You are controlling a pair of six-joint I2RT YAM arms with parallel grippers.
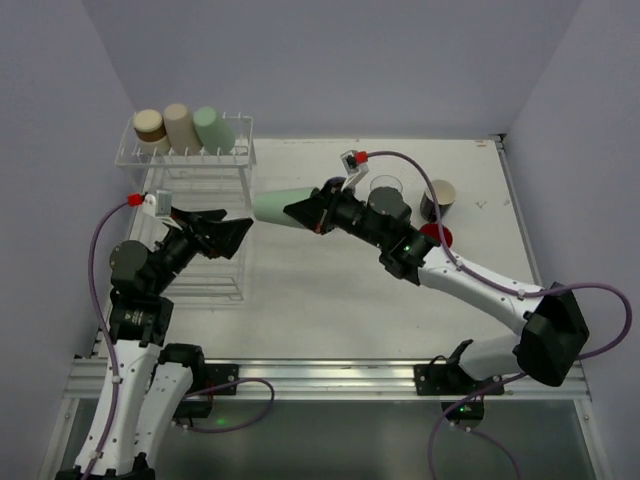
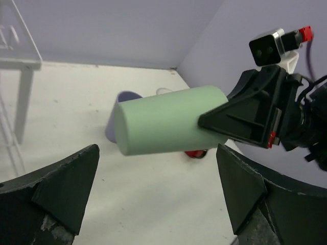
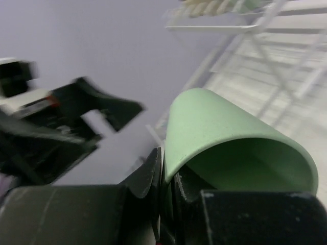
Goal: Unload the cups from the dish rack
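- The right gripper [image 1: 300, 212] was pinched shut on the rim wall of a pale green cup [image 1: 272, 206], one finger inside the mouth and one outside. The cup lay on its side in the air, its closed base pointing away from those jaws.
- The left gripper [image 1: 238, 232] had its jaws spread wide to either side of that cup's base end, and the left wrist view showed no contact.
- Behind the left jaws, the dish rack [image 1: 243, 160] carried three cups on its raised shelf: a tan-brown cup [image 1: 150, 124], a beige cup [image 1: 180, 125] and a second pale green cup [image 1: 213, 127].
- Behind the right jaws, a clear glass [image 1: 385, 187], a black cup [image 1: 438, 200] and a red cup [image 1: 437, 235] sat on the table [image 1: 330, 300]. A purple cup [image 2: 110, 125] showed just past the held cup.
- The unloading looked roughly half done, with four cups out, one in the air yet to be set down and three left on the shelf.
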